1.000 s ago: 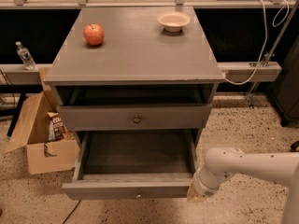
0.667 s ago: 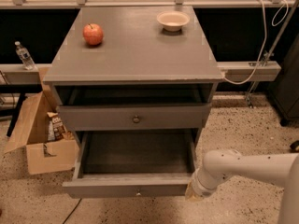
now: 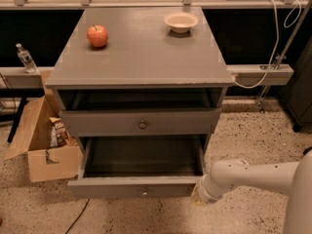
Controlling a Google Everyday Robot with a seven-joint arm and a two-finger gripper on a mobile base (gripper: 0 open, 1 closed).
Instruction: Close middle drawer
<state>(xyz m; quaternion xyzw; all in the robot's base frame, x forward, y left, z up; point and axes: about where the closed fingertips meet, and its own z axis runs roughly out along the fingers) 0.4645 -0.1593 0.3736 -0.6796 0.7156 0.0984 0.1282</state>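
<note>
The middle drawer [image 3: 112, 187] is the grey drawer with a tiny pale knob [image 3: 144, 194]. It is pulled far out of the grey cabinet [image 3: 141, 57] and its inside is empty. Above it sits the drawer with the taller front [image 3: 97, 123] and a dark knob [image 3: 142, 125], pulled out a little. My gripper [image 3: 197, 197] is at the end of the white arm [image 3: 253, 177]. It is low by the right front corner of the middle drawer's front, touching or nearly touching it.
A red apple [image 3: 97, 35] and a pale bowl [image 3: 181, 21] sit on the cabinet top. An open cardboard box [image 3: 44, 145] stands on the floor to the left. A water bottle [image 3: 25, 57] is on a ledge at the left, and a white cable [image 3: 273, 57] hangs at the right.
</note>
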